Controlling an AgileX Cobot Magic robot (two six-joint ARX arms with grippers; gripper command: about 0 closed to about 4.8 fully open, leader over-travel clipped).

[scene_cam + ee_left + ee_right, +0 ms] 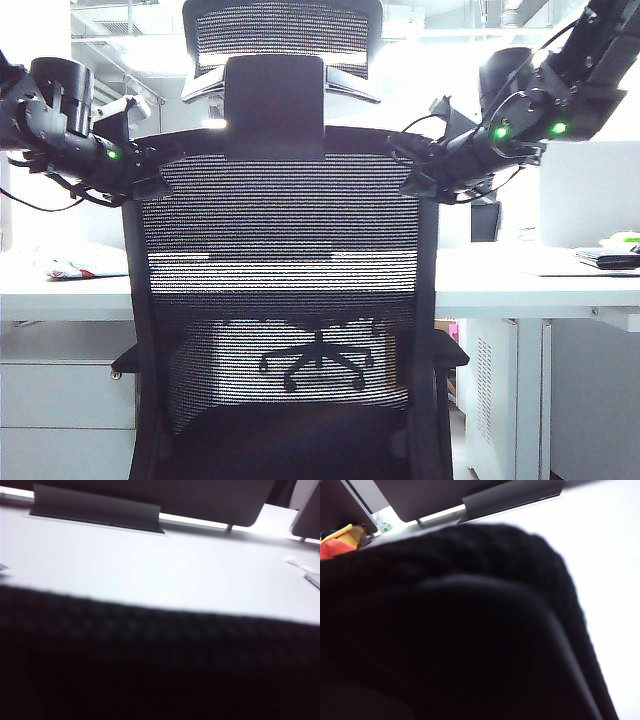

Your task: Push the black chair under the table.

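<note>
The black chair [280, 260] stands with its back to the camera, its seat partly under the table [520, 280]. The left gripper [150, 172] and right gripper [415, 170] press its 2 upper corners, likely to push evenly; their opening cannot be told. No writing is readable.

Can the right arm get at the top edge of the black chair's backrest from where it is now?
Probably yes. The right gripper already sits at the upper right corner of the black chair, nothing between them; the left gripper is at the opposite corner. Whether either actually touches or grips the frame cannot be told.
</note>
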